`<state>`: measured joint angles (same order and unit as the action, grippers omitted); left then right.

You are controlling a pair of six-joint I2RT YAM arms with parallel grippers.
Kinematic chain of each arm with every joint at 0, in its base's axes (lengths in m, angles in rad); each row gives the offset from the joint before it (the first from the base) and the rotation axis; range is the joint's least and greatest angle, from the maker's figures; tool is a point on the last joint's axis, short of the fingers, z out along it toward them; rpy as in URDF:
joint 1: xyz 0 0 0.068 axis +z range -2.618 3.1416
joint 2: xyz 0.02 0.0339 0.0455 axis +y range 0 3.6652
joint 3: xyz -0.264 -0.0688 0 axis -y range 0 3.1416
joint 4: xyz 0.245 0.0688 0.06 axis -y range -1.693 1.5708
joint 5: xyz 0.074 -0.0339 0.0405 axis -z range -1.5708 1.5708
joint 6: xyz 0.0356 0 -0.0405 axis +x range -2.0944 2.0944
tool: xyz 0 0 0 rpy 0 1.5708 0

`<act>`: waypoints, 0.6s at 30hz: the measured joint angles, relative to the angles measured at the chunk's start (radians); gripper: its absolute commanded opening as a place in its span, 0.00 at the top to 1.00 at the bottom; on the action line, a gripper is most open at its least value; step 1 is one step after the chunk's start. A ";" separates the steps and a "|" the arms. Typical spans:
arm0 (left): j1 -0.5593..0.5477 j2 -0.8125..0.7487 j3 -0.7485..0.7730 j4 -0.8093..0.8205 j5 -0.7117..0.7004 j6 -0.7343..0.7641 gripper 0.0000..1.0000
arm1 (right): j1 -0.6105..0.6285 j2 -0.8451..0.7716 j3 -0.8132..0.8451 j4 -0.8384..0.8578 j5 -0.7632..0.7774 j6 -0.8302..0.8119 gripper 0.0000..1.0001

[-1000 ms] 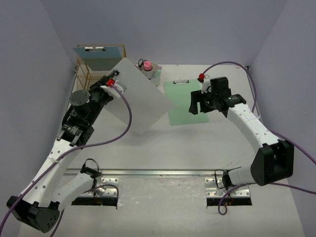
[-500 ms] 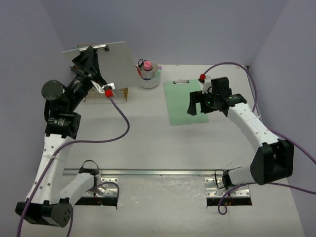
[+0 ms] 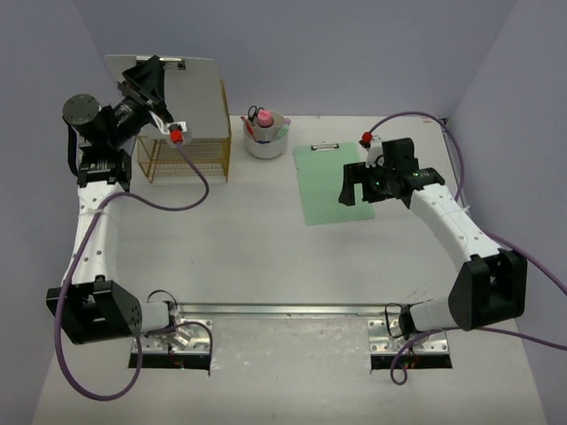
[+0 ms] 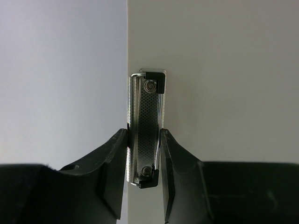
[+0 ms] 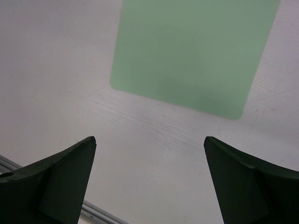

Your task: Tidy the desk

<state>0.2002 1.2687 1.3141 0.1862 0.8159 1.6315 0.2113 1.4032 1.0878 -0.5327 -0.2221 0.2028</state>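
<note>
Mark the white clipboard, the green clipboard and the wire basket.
white clipboard (image 3: 199, 97): top view, bare board face near its right edge.
green clipboard (image 3: 321, 186): top view, left half of the board.
wire basket (image 3: 182, 161): top view, front mesh wall.

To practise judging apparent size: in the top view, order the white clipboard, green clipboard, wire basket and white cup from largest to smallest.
1. white clipboard, but it is up in the air, nearer the camera, so its lead is unsure
2. green clipboard
3. wire basket, partly hidden
4. white cup
</note>
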 measured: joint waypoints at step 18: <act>0.075 0.308 0.142 0.210 0.109 0.046 1.00 | -0.007 0.045 0.016 -0.026 -0.005 0.000 0.01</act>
<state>0.2754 1.5769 1.4563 0.3959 0.9252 1.6772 0.2043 1.4487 1.1043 -0.5587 -0.2275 0.2031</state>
